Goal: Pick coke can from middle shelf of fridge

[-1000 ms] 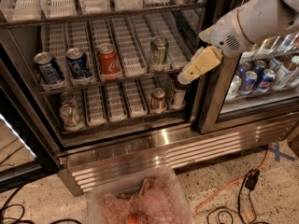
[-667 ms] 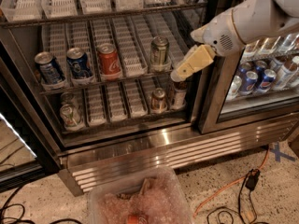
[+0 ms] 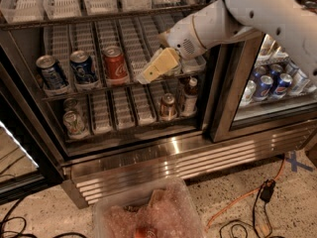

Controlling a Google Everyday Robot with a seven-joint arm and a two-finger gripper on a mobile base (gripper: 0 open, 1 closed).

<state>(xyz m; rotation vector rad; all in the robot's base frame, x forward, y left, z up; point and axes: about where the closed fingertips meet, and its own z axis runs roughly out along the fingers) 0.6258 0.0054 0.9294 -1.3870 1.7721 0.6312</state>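
The coke can, red with white script and a silver top, stands upright at the front of the middle shelf of the open fridge. Two blue cans stand to its left on the same shelf. My gripper, cream-coloured at the end of the white arm, hangs in front of the middle shelf just right of the coke can, a short gap apart from it. It hides the greenish-gold can behind it.
The lower shelf holds a can at the left, a can and a bottle at the right. The glass door frame stands behind the arm, with blue cans behind it. A clear bin and cables lie on the floor.
The arm and gripper have moved left across the middle shelf, from near the door frame to just right of the coke can, now covering the greenish-gold can. The cans have not moved.
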